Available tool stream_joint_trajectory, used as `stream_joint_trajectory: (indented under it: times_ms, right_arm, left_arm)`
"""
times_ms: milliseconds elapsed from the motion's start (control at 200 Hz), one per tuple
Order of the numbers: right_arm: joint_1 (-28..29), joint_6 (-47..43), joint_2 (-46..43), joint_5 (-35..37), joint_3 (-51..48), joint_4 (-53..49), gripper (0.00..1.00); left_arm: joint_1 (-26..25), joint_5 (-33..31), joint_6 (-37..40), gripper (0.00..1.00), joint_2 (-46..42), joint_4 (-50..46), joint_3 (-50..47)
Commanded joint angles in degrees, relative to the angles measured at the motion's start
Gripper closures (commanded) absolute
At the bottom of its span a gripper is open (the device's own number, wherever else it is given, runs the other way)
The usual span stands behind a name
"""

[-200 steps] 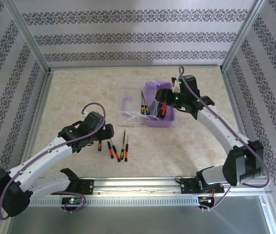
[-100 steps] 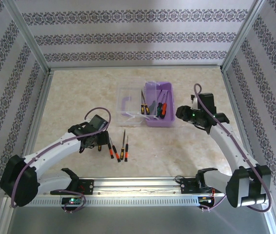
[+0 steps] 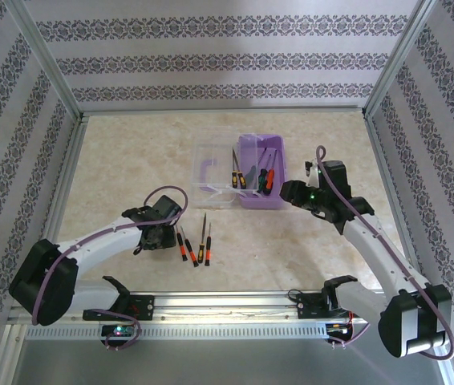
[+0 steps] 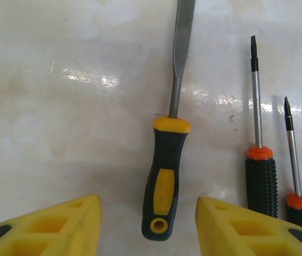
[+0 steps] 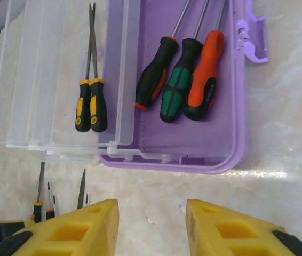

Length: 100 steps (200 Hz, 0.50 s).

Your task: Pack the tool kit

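1. Three screwdriver shafts run off the top edge of the right wrist view, so their tips cannot be seen. Their handles lie side by side in the purple box (image 5: 239, 106): a black handle (image 5: 152, 72), a green-and-black handle (image 5: 179, 80) and an orange-and-black handle (image 5: 204, 69).
2. In the left wrist view, the flat blade of the yellow-and-black tool (image 4: 164, 181) is cut off at the top. The lower ends of two ribbed black handles (image 4: 261, 178) with orange collars are hidden behind a yellow finger (image 4: 247, 226).
3. From overhead, four loose tools (image 3: 192, 255) can be made out near the front of the desk (image 3: 115, 176).
4. The box is translucent purple plastic with rounded corners. It sits open, right of centre on the pale, marble-patterned desk.
5. Its clear lid (image 5: 49, 80) lies flat beside it and carries two yellow-and-black tools (image 5: 90, 104) that touch along their length.
6. The left gripper (image 4: 146, 213) is partly spread. Its blocky yellow fingers sit either side of the yellow-and-black tool's handle with a gap on both sides, gripping nothing.
7. The right gripper (image 5: 152, 213) hangs just to the right of the box, fingers parted over bare desk, holding nothing.
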Motion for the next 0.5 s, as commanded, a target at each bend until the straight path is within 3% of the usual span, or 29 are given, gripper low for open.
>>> stream_joint_trajectory:
  times_ms: [0, 200, 495]
  right_arm:
    - [1.7, 1.8, -0.1, 1.6, -0.3, 1.3, 0.62]
    - [3.9, 2.7, -0.3, 2.5, 0.0, 1.3, 0.64]
    - [5.2, 3.8, -0.3, 2.9, 0.1, 1.9, 0.65]
  left_arm:
    - [1.0, -0.4, 1.9, 0.54, 0.7, 2.5, -0.3]
    - [1.6, -1.7, 2.9, 0.66, 2.9, 1.9, 0.9]
    - [1.7, -1.3, 3.1, 0.75, 5.9, 2.4, 0.8]
